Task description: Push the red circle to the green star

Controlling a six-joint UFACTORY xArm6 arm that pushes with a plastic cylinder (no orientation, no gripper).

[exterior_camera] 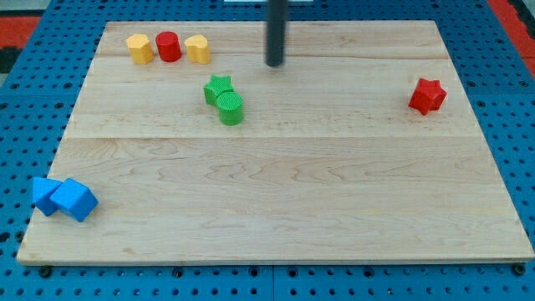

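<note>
The red circle (168, 46) sits near the view's top left, between two yellow blocks (140, 48) (197, 49) that touch or nearly touch it. The green star (217, 88) lies below and to the right of it, with a green circle (231, 108) pressed against its lower right side. My tip (275, 63) is at the view's top centre, to the right of the yellow-red row and above and right of the green star, touching no block.
A red star (428, 96) sits at the view's right. Two blue blocks (46, 194) (75, 200) lie together at the lower left, near the edge of the wooden board (292, 201).
</note>
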